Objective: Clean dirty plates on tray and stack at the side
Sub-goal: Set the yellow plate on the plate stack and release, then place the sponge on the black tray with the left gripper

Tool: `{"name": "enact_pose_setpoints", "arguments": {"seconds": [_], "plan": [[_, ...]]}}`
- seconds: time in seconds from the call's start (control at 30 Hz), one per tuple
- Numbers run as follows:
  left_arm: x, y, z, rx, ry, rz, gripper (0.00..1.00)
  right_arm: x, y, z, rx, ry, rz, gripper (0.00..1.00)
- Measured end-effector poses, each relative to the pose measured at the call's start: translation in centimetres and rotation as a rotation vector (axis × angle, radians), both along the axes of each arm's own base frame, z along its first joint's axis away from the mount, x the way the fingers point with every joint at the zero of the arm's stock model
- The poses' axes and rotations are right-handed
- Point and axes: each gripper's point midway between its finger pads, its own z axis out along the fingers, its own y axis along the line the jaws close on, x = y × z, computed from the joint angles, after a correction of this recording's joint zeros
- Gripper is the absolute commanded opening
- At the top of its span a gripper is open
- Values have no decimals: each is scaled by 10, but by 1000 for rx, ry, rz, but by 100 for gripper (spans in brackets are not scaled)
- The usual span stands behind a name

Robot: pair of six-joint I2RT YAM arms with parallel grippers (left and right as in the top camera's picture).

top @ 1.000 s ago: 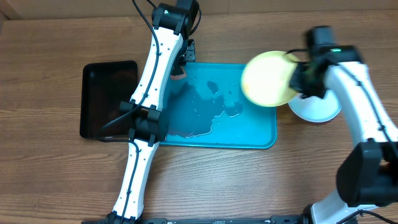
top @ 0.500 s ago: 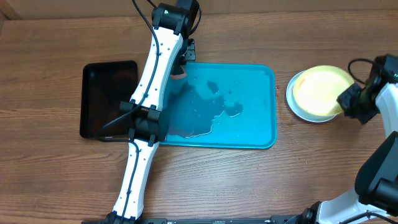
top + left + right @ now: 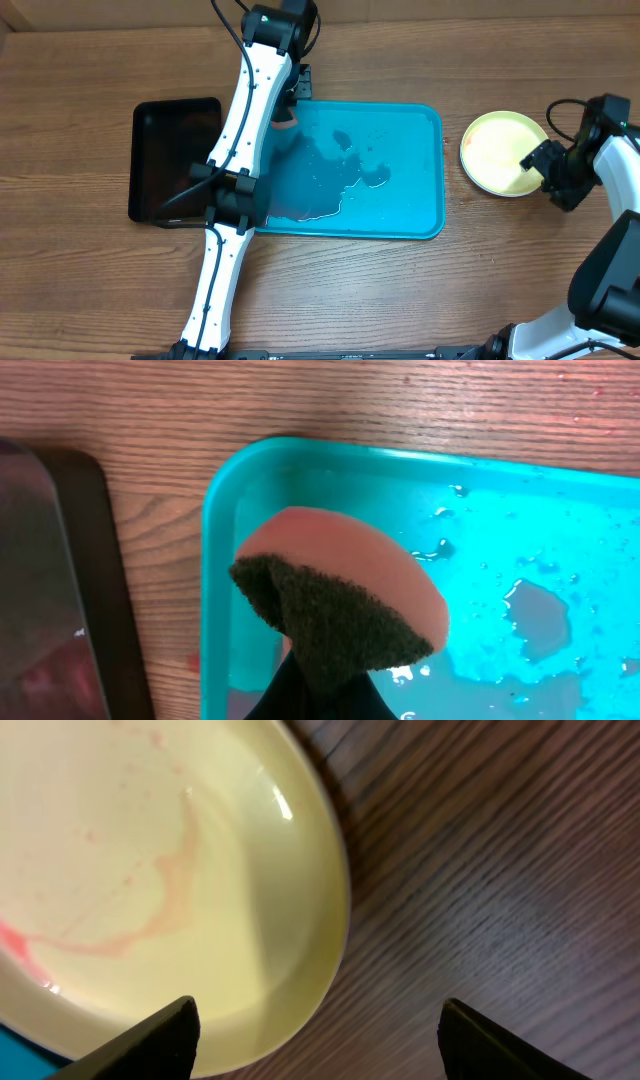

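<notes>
The brown wooden table (image 3: 90, 280) fills the frame, and in its middle lies the large turquoise rectangular plastic tray (image 3: 410, 205), wet, with a puddle of water (image 3: 330, 195) spread over its left half. Just left of it, mostly clear of the white left arm, sits a smaller black rectangular tray (image 3: 165, 150). Off the tray's right edge, on top of a whitish-blue plate, rests the pale yellow round plastic plate (image 3: 498, 150). A thin white edge shows under its left side, and the right wrist view shows faint red streaks across its face. At the tray's upper left corner, the left gripper (image 3: 292, 100) is clamped on a pinkish-orange sponge with a dark green scouring pad (image 3: 340, 595). Whether it touches the tray I cannot tell. The right gripper (image 3: 320, 1020) stands over the plate's right rim, fingers (image 3: 165, 1035) spread wide, holding nothing.
</notes>
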Motion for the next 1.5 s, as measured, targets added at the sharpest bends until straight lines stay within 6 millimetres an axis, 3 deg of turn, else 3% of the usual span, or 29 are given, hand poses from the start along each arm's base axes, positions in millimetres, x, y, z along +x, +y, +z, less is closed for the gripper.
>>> {"name": "enact_pose_setpoints", "arguments": {"seconds": [0.1,0.17,0.23,0.33,0.43,0.53,0.6,0.7,0.93,1.1,1.23,1.3,1.37,1.5], "plan": [[2,8,11,-8,-20,7,4,14,6,29,-21,-58,29,82],[3,16,31,-18,-58,15,4,26,13,55,-43,-123,56,89],[3,25,58,-29,-110,15,4,37,25,83,-62,-200,95,93],[-6,38,105,-44,-191,25,4,44,46,109,-74,-272,152,100],[-24,55,138,-34,-227,46,4,46,66,112,-67,-284,208,100],[-45,77,147,-2,-204,98,5,50,83,111,-59,-289,252,100],[-55,91,138,25,-156,135,5,55,93,113,-62,-307,278,100],[-67,121,106,67,-36,217,5,61,107,115,-68,-330,316,100],[-74,182,39,91,87,371,5,68,126,119,-73,-366,365,100],[-80,202,-14,92,134,425,4,68,126,116,-73,-356,365,100],[-73,213,-48,76,98,429,5,68,126,113,-75,-344,369,100],[-71,218,-58,68,82,422,14,68,126,113,-76,-344,371,100],[-70,225,-63,63,72,419,31,68,126,113,-76,-344,373,100],[-68,239,-64,61,56,421,85,67,126,112,-75,-340,372,100]]}}
